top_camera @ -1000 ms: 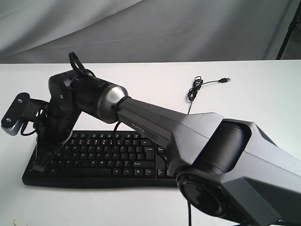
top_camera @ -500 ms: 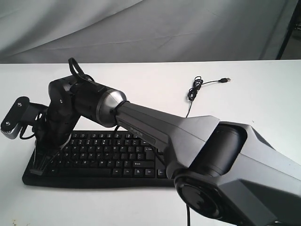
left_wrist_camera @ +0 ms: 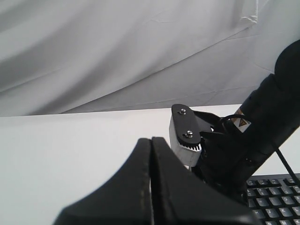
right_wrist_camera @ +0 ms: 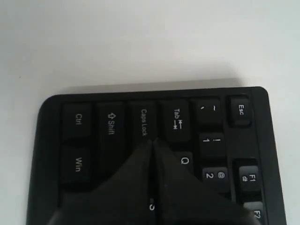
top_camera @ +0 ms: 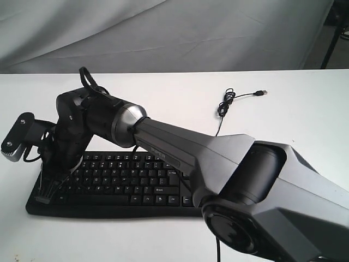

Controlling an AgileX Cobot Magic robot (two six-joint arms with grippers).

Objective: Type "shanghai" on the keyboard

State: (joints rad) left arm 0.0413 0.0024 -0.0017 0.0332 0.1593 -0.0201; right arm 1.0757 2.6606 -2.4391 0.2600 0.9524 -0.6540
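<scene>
The black keyboard (top_camera: 142, 180) lies on the white table near its front edge. My right arm reaches across it to its left end. The right gripper (top_camera: 44, 195) is shut, pointing down at the leftmost keys. In the right wrist view the keyboard (right_wrist_camera: 112, 122) fills the lower half, and the right gripper (right_wrist_camera: 152, 140) has its shut tips by the Caps Lock and Tab keys, hiding the keys under it. An "S" legend shows in the slit between the fingers. Whether the tips touch a key cannot be told. The left gripper (left_wrist_camera: 151, 139) is shut on nothing, above the table beside the keyboard (left_wrist_camera: 276, 197).
The keyboard's thin black cable (top_camera: 224, 105) runs back across the table to a coil and a loose USB plug (top_camera: 262, 93). A grey cloth backdrop (top_camera: 174, 33) hangs behind. The right arm's wrist camera (top_camera: 16, 139) juts out left of the keyboard.
Over the last second the right gripper shifted slightly left and down toward the keyboard's left end. In the last half second it has barely moved.
</scene>
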